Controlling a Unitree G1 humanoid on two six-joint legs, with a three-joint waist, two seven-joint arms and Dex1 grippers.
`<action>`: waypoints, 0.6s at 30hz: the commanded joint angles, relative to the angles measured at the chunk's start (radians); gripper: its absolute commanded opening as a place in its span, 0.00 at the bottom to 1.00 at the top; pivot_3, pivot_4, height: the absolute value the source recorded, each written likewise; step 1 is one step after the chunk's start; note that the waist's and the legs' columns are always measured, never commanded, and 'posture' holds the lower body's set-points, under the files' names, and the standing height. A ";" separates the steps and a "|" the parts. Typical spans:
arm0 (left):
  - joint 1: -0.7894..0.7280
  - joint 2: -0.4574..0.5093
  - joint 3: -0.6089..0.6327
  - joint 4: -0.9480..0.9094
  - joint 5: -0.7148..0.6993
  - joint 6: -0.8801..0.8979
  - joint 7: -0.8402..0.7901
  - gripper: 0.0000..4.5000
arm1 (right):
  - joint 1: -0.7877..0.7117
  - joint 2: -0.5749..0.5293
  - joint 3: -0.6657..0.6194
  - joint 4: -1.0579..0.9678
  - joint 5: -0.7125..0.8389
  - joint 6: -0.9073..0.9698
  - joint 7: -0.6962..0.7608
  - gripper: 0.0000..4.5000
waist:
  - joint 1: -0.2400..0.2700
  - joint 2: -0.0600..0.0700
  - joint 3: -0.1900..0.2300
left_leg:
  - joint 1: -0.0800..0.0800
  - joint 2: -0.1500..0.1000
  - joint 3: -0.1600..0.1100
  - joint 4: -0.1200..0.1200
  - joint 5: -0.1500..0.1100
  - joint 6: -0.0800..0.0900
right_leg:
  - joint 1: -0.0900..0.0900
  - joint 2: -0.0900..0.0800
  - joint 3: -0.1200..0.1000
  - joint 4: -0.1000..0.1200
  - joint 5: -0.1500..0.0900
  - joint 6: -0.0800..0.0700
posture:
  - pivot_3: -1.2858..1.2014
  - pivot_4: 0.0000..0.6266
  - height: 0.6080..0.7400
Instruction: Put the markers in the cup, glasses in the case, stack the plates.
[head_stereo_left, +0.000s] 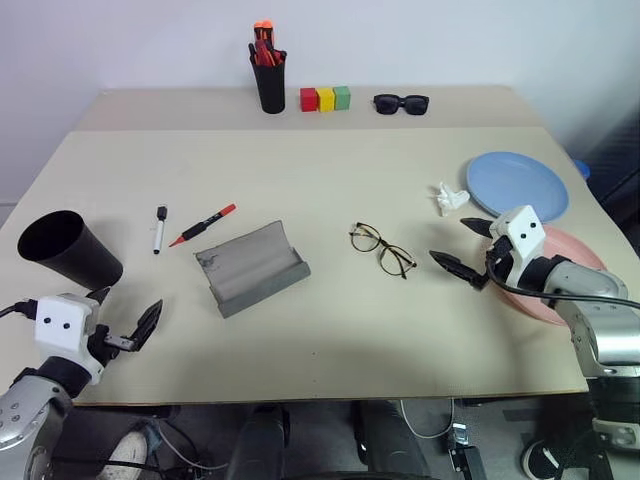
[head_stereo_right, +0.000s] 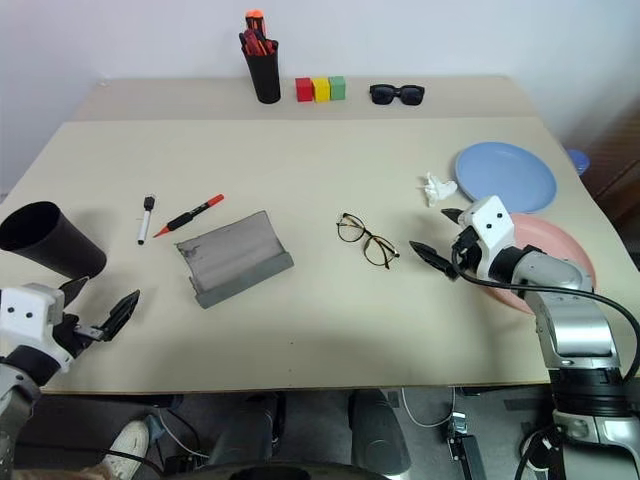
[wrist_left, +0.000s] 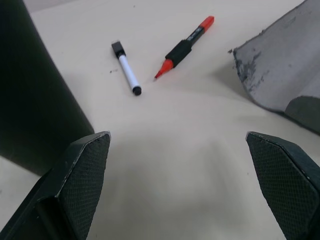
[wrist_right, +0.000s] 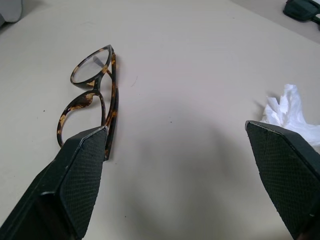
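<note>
At the near edge of the bench (head_stereo_left: 330, 350) both claws hang spread wide and empty. The left claw (head_stereo_left: 125, 318) sits at the near-left corner, with the cup (head_stereo_left: 65, 248) just beside it, standing upright, mouth facing up. Just past that claw lie the two markers, white marker (head_stereo_left: 159, 229) and red-capped marker (head_stereo_left: 203, 225), near each other but apart; the white one's long axis runs roughly away from the robot, the red one's slants up to the right. Left arm is clearly the nearer one for both.

The case (head_stereo_left: 250, 267) lies open mid-bench, right of the markers. The glasses (head_stereo_left: 382, 249) are further right, folded, long axis slanting down-right, between the case and the right claw (head_stereo_left: 462, 247). That claw points left toward them — glasses lie just off its left fingertip (wrist_right: 80, 180), so the right arm is nearer.

The pink plate (head_stereo_left: 570, 262) sits under the right wrist; the blue plate (head_stereo_left: 516, 185) lies just beyond it, not stacked. A crumpled tissue (head_stereo_left: 450, 198) lies beside the blue plate.

Far edge — pen pot (head_stereo_left: 268, 80), coloured blocks (head_stereo_left: 325, 98), sunglasses (head_stereo_left: 401, 103).

Nothing done yet, by the look of it.
</note>
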 joint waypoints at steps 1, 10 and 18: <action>0.003 0.014 0.025 -0.017 -0.010 0.000 -0.002 0.99 | -0.012 0.013 -0.011 -0.031 0.010 -0.006 -0.014 1.00 | 0.000 0.000 0.000 | 0.000 0.000 0.000 0.000 0.000 0.000 | 0.000 0.000 0.000 0.000 0.000 0.000 | 0.52 0.24 1.00; -0.017 0.013 0.016 -0.041 -0.016 0.028 0.017 0.99 | -0.059 0.061 0.028 -0.007 0.000 -0.029 -0.029 1.00 | 0.001 0.000 0.000 | 0.000 0.000 0.000 0.000 0.000 0.000 | 0.000 0.000 0.000 0.000 0.000 0.000 | 0.52 0.24 1.00; -0.195 0.040 -0.071 -0.074 -0.046 0.197 0.087 0.99 | -0.064 0.158 0.109 -0.156 0.031 0.026 -0.058 1.00 | 0.001 0.000 0.000 | 0.001 0.000 0.000 0.000 0.000 0.000 | 0.000 0.000 0.000 0.001 0.000 0.000 | 0.52 0.24 1.00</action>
